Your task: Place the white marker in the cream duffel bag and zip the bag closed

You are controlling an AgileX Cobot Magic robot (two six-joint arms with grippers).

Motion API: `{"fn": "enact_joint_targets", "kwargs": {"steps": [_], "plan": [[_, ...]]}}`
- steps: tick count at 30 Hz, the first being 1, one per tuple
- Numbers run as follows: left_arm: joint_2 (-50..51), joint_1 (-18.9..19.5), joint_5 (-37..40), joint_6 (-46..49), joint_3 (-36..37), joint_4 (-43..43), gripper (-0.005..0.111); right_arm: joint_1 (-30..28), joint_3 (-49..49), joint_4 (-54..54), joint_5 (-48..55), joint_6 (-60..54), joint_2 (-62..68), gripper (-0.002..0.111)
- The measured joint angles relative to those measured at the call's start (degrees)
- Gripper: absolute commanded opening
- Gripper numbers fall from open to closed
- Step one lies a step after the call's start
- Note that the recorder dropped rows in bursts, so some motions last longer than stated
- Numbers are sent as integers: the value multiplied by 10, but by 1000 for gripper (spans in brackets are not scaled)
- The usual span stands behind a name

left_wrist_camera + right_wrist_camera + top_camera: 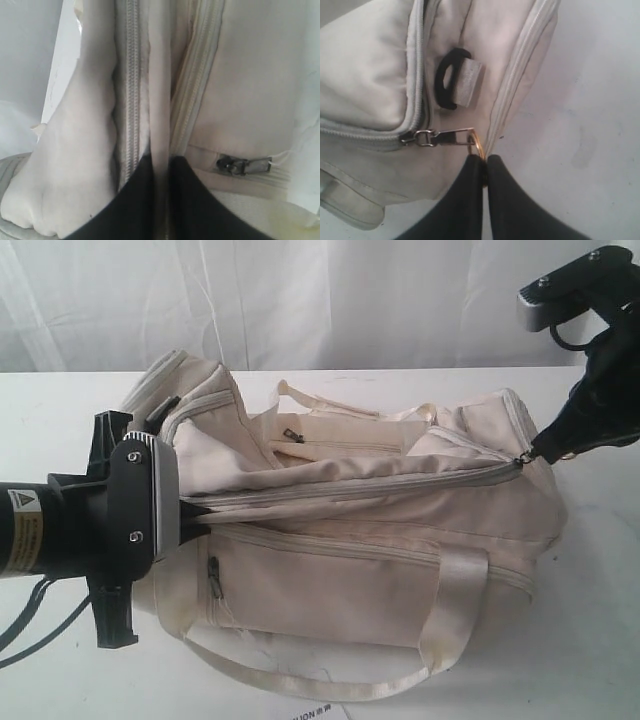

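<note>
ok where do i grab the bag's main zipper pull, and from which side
Grip the small ring at the zipper pull's free end, coming from the cream duffel bag's right end in the exterior view. The pull lies flat in line with the zipper, its ring clear of the fabric; the right hand pinches it there.

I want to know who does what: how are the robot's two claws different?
The left gripper pinches a fabric fold at one end of the cream duffel bag; the right gripper pinches the metal ring on the zipper pull at the other end. The left fingers stand slightly apart around cloth; the right ones press together. Both are black and grip the bag.
</note>
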Motion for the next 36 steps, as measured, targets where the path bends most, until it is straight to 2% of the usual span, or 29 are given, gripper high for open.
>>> {"fn": "enact_joint_targets", "kwargs": {"steps": [4,7,11,17,28,36], "plan": [[0,1,-32,0,0,-21,42,-1,0,14,-3,-7,0,0],[-13,1,-53,0,0,-65,57,-1,0,34,-7,-19,0,0],[-43,1,-68,0,0,-113,56,-1,0,61,-13,-30,0,0],[-63,-8,-109,0,0,-122,56,-1,0,70,-17,-36,0,0],[-60,-76,-20,0,-6,-123,56,-1,0,84,-22,-42,0,0],[-2,-110,49,-58,-92,-128,56,-1,0,97,-24,-45,0,0]]}}
